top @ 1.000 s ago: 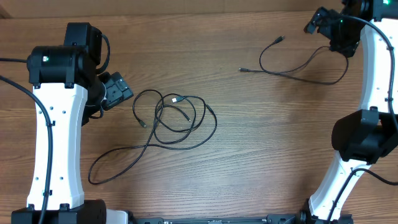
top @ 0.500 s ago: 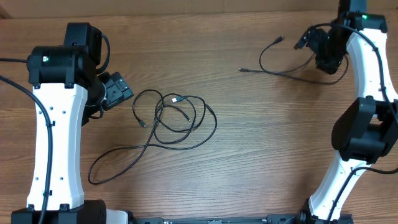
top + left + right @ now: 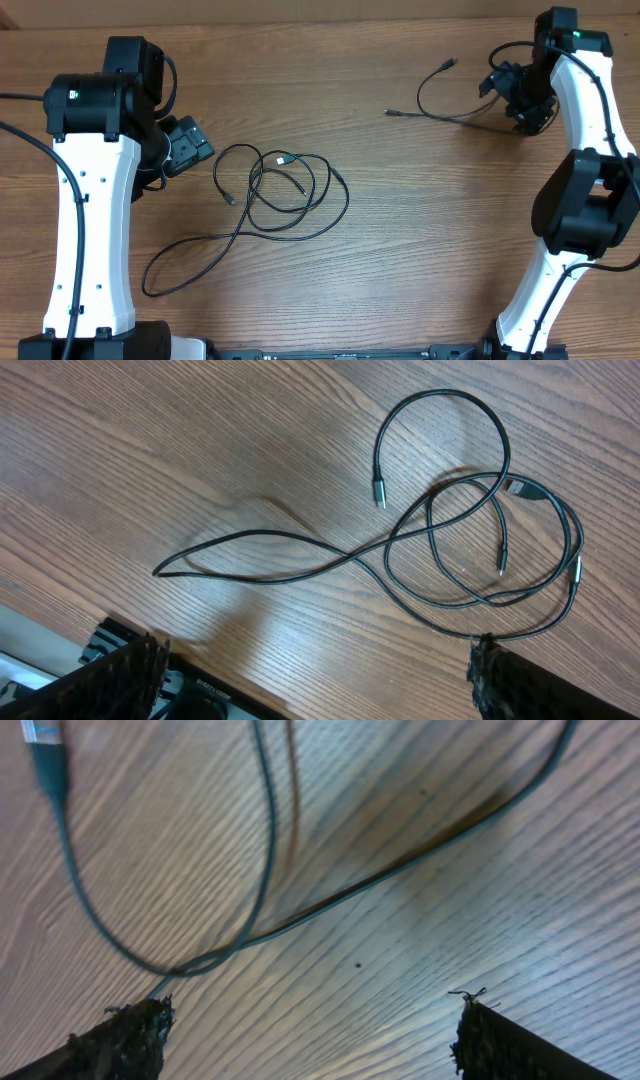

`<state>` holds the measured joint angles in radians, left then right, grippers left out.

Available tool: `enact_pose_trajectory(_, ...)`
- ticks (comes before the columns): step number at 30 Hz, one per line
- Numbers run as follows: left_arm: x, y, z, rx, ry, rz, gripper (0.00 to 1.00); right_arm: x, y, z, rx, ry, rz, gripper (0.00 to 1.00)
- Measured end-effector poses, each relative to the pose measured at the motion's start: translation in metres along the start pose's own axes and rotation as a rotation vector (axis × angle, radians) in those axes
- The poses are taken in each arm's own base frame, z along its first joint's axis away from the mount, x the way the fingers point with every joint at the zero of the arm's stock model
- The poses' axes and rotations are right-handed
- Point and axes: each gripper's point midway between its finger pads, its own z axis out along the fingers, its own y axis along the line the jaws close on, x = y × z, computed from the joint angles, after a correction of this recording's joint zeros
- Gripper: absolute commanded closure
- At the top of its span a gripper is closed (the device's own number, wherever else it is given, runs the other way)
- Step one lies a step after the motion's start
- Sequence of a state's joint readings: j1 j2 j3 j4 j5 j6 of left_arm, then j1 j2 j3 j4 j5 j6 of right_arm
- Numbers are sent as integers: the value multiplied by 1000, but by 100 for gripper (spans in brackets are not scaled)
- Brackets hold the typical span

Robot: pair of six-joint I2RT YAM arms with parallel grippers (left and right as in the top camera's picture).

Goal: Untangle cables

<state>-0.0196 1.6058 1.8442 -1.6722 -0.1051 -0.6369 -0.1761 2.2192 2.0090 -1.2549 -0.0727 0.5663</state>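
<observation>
Two lots lie on the table: a tangled bundle of cables near the middle, toward the left edge, and a single cable by the far right corner. My left gripper sits just left of the bundle, fingers spread wide, empty. My right gripper hangs low over the single cable, fingers apart, gripping nothing.

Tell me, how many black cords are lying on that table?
3, as far as I can tell: a tangled pair left of centre, and a lone cord at the far right. The overlaps could hide another.
</observation>
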Motion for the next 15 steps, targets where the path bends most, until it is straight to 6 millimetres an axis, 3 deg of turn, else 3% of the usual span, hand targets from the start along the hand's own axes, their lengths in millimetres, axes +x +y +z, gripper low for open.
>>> enact_pose_trajectory(7, 0, 0, 0, 0, 0, 0, 0, -6, -1, 6, 12, -21, 24, 19)
enact_pose_trajectory(15, 0, 0, 0, 0, 0, 0, 1, -4, 5, 16, 5, -35, 76, 19)
